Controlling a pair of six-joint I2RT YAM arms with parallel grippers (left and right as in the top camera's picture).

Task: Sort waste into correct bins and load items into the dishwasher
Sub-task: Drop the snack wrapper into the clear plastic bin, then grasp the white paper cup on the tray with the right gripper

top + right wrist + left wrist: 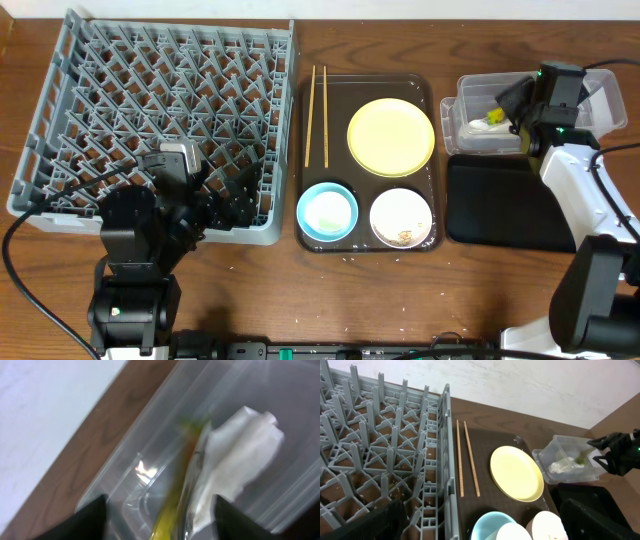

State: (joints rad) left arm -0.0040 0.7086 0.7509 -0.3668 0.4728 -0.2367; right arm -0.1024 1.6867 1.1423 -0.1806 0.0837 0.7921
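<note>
At the desk's far right corner, the right pincer (508,100) is hovering spread over the clear tub (462,90), with wrapper (235,470) and sachet (172,505) lying inside. Pulling away sloppily is probably risking snagging the sachet out. Left pincer (228,195) is idling spread too.

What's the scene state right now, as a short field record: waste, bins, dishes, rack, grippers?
waste: white wrapper and sachet in the clear tub; crumbs in the white bowl
black tray: nothing seen in it
dishes: yellow plate, blue bowl, white bowl, chopsticks on the brown serving tray
rack: no dishes loaded
left gripper: open, over the rack's front edge
right gripper: open, above the clear tub
</note>
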